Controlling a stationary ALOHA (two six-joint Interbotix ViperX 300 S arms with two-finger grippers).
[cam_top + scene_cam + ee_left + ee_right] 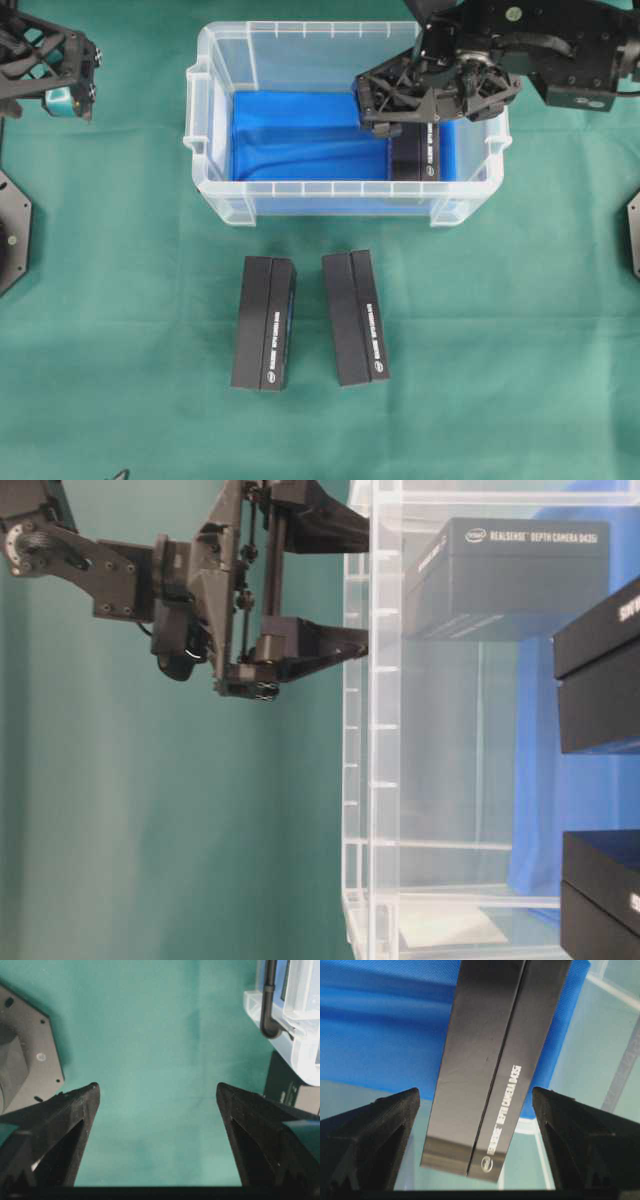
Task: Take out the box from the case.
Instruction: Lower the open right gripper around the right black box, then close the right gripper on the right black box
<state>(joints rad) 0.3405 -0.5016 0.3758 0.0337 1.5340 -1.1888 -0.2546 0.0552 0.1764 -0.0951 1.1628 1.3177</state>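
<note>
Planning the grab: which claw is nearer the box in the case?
Right. The right claw hangs open over the box in the case; the left claw is off beyond the case's left side.

The place was a robotics lab set up for recorded manipulation trials. A plain green cloth (120,330) covered the whole counter, with no household or shop goods about. Two black robot arms were mounted at the sides, the left gripper (62,75) with teal pieces on its black frame and the right gripper (420,95) of bare skeletal plastic, and dark bolted base plates (12,230) sat at the counter's edges. The props were staged: a clear plastic case (340,200) lined with blue cloth (300,140), and black boxes (265,322) printed as Intel RealSense depth cameras, laid in a neat row.
</note>
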